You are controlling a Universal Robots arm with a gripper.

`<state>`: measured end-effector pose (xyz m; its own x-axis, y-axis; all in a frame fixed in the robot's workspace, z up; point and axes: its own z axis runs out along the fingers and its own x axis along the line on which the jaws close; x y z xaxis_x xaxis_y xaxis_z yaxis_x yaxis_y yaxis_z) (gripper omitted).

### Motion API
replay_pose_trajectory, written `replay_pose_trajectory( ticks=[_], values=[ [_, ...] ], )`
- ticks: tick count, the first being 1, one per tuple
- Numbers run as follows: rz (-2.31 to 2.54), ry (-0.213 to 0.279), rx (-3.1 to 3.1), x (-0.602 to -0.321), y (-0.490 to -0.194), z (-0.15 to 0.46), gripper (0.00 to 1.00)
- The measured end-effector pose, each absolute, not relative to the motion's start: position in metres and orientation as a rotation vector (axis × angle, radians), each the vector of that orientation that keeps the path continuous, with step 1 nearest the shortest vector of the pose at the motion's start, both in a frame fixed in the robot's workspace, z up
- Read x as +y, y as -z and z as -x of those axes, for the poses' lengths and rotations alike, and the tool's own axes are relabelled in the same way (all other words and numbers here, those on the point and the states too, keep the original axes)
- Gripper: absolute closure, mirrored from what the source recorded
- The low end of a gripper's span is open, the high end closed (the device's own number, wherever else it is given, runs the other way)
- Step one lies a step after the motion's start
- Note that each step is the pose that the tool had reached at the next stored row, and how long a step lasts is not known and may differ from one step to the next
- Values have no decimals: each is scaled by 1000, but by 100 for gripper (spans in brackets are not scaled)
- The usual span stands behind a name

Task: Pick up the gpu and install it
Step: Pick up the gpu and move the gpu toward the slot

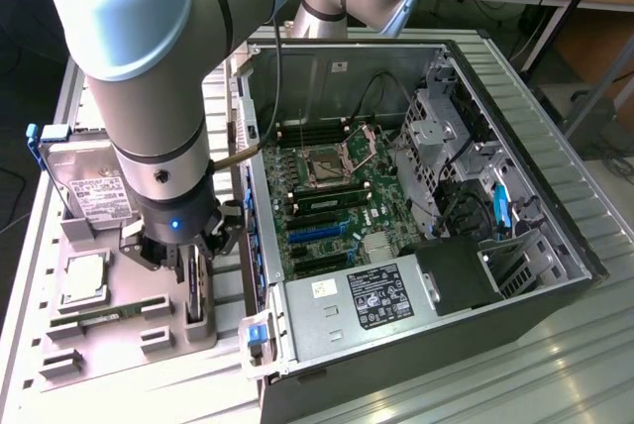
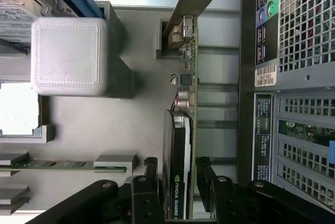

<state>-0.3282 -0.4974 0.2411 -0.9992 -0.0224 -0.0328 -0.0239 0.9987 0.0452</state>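
Tool (image 2: 178,165) spread wide, fingers (image 2: 152,172) either side of gpu (image 2: 175,143), standing on edge in grey holder (image 2: 141,130).

In the exterior view the arm (image 1: 149,77) covers the middle of the grey holder (image 1: 109,340) — the hard drive (image 1: 91,191) at its far end shows part of its label, the print too small to read. The gpu (image 1: 196,303), standing on edge along the holder's edge nearest the computer case (image 1: 416,360), is mostly hidden behind the gripper (image 1: 191,270). The sticker (image 1: 381,295) on the power supply (image 1: 327,317) cannot be read either. In the wrist view the picture's edge cuts off the gpu (image 2: 175,140) at its black end between the fingers (image 2: 152,174) — its white lettering breaks off there, and whether they touch it cannot be told.
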Motion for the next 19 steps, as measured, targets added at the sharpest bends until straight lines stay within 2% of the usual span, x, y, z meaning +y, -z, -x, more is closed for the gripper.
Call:
replay_pose_trajectory(
  ticks=[14,15,17,18,19],
  values=[
    [36,-71,3108,-497,-241,327,58],
    [36,-71,3108,-497,-241,327,65],
    [36,-71,3108,-497,-241,327,67],
    [36,-71,3108,-497,-241,327,73],
    [36,-71,3108,-497,-241,327,73]
  ],
)
